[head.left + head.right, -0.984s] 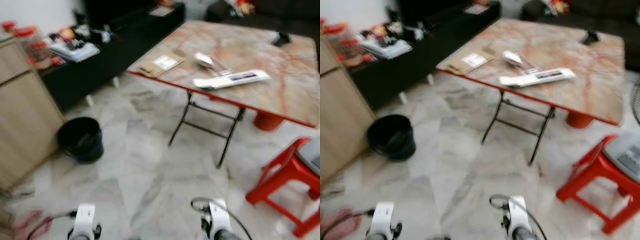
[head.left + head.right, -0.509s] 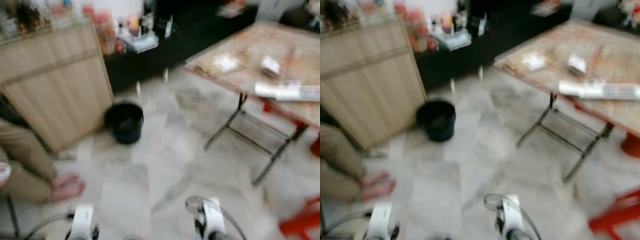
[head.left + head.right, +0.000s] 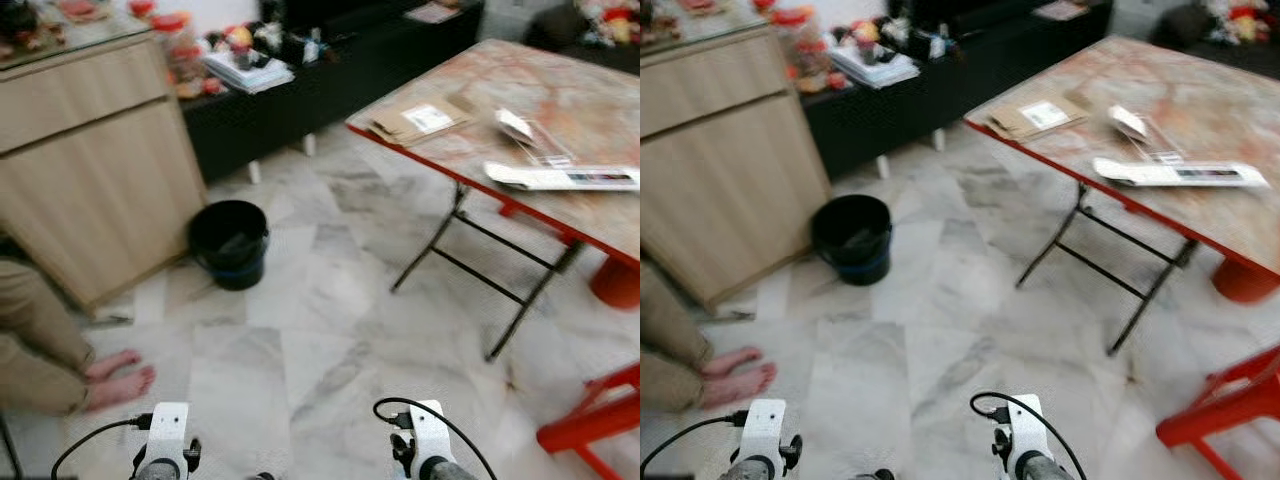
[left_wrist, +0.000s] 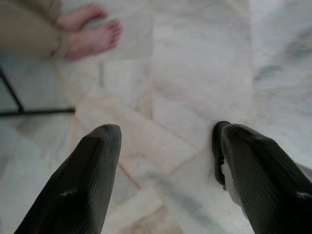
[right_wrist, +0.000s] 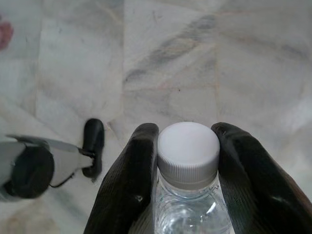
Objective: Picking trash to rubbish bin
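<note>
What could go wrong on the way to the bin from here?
The right gripper pinches the clear bottle just under its white cap, so it may swing or slip while walking. A person's bare feet rest on the floor to the left of the route to the black bin, so a wide left step could come close to them. The head views are blurred, which may spoil aim over the bin's mouth.

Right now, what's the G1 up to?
It is carrying trash toward the bin. The right tool is shut on a clear plastic bottle with a white cap, held above the marble floor. The left tool hangs open with nothing in it. The black rubbish bin stands ahead to the robot's left, beside a wooden cabinet. A person's bare feet rest on the floor nearby.
</note>
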`<state>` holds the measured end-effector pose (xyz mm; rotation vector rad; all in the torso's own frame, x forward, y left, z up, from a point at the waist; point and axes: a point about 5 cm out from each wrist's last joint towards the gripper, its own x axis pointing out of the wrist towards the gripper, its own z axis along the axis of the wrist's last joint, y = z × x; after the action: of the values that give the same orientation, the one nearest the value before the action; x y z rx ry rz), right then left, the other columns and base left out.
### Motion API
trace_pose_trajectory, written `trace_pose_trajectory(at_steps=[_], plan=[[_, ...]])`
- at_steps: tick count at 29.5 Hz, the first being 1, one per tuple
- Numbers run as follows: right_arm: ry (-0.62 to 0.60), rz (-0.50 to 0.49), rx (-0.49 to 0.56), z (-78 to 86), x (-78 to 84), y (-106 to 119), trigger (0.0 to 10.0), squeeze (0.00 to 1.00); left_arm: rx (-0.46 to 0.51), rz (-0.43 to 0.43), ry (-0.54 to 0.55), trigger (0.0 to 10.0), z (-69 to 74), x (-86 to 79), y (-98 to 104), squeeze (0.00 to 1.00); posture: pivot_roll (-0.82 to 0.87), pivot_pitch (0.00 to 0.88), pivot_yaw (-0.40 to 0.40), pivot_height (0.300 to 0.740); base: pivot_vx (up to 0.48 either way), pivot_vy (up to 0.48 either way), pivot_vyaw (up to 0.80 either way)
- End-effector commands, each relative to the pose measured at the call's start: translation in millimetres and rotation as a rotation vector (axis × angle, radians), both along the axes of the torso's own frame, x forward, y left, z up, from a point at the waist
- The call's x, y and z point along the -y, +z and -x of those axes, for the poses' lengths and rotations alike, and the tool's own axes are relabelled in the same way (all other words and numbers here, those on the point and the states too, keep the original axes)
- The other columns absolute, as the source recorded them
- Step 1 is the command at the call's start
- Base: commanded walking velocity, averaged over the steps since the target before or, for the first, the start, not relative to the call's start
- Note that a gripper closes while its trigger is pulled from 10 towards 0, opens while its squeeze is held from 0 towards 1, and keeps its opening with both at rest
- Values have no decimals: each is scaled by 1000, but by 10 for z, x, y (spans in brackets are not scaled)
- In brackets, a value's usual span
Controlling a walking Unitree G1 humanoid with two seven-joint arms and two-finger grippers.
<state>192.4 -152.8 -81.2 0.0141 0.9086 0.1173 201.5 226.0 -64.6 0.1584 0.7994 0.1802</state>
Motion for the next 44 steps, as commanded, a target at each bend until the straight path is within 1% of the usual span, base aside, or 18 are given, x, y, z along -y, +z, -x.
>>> trace_pose_trajectory(at_steps=[1, 5, 16, 22, 25, 29, 33, 37, 40, 44], plan=[[-4, -14, 7, -31, -43, 14, 10000, 0, -12, -10, 14, 10000, 42, -40, -15, 0, 110, 129, -14, 740, 274, 0, 0], [-24, -21, 5, -32, -29, 14, 10000, 0, -9, -7, 19, 10000, 40, -40, -13, 0, 108, 130, -12, 740, 272, 0, 0], [-29, -27, 8, -40, -39, 18, 10000, 0, -5, -8, 22, 10000, 34, -47, -8, 0, 111, 134, -13, 740, 274, 0, 0], [-6, -22, 10, -49, -53, 23, 10000, 0, -2, -10, 25, 10000, 26, -61, 0, 0, 119, 137, -6, 740, 274, 0, 0], [13, -8, 12, -45, -65, 21, 10000, 0, 4, -14, 32, 10000, 14, -87, 14, 0, 130, 138, -8, 740, 274, 0, 723], [-1, -15, 7, -36, -76, 15, 10000, 0, 9, -17, 40, 10000, 12, -111, 22, 0, 136, 140, -5, 740, 274, 0, 609], [-20, -27, 11, -44, -78, 20, 10000, 0, 5, -20, 40, 10000, 23, -125, 20, 0, 135, 139, -1, 740, 275, 0, 0], [-16, -24, 10, -45, -79, 20, 10000, 0, 3, -21, 39, 10000, 26, -130, 19, 0, 135, 138, 0, 740, 275, 0, 0], [10, -10, 10, -49, -85, 22, 10000, 0, 2, -23, 38, 10000, 26, -134, 20, 0, 135, 136, 3, 740, 277, 0, 0], [39, -4, 7, -39, -102, 17, 10000, 0, 4, -25, 38, 10000, 23, -144, 25, 0, 137, 132, 6, 740, 277, 0, 741]])
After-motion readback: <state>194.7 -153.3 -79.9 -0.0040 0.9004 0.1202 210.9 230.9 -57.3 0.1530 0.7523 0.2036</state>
